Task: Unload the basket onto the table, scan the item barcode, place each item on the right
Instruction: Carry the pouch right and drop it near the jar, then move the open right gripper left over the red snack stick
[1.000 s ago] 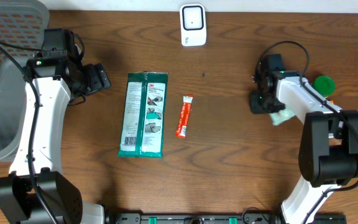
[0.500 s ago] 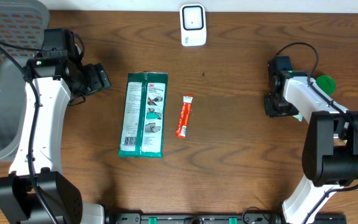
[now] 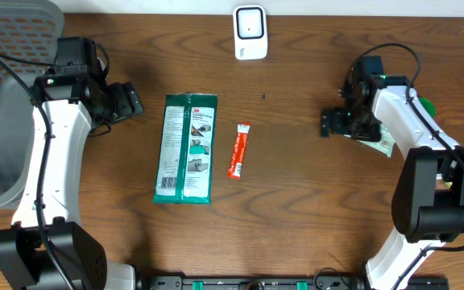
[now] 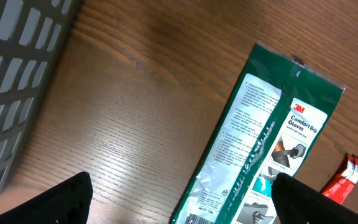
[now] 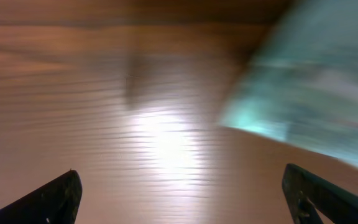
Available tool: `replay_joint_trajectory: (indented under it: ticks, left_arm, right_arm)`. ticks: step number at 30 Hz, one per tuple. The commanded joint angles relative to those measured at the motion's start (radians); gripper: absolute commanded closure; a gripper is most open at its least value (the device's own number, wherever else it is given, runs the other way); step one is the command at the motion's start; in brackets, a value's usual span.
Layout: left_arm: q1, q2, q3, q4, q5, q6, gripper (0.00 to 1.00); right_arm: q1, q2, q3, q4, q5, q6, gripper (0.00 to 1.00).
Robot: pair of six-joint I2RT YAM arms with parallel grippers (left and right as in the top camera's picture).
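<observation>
The green glove packet (image 4: pixel 253 146) reads "3M" and "Comfort Grip Glove"; its smaller print is illegible.

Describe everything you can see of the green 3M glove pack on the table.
The glove pack is a flat, glossy plastic pouch, green, with a white text panel down one side and a 3M Comfort Grip Glove label with product pictures on the other. It lies flat on the wooden table, long axis running away from the robot, looking sealed. A small red sachet lies beside it, apart. Only the table touches it.
</observation>
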Motion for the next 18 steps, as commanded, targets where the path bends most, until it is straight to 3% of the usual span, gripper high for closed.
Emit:
replay_joint_trajectory:
  ticks: [1,4,12,18]
  left_arm:
    - [0.004,0.004,0.003,-0.006,-0.002,0.006,0.08]
    - [0.004,0.004,0.003,-0.006,-0.002,0.006,0.07]
    - [0.004,0.004,0.003,-0.006,-0.002,0.006,0.08]
    - [0.004,0.004,0.003,-0.006,-0.002,0.006,0.08]
  right_arm:
    - [0.011,-0.027,0.013,0.038,-0.450,0.014,0.01]
    - [0.048,-0.027,0.012,0.085,-0.547,0.019,0.01]
    - [0.222,-0.026,0.012,0.254,-0.525,0.180,0.01]
    - [0.377,-0.026,0.012,0.359,-0.253,0.364,0.33]
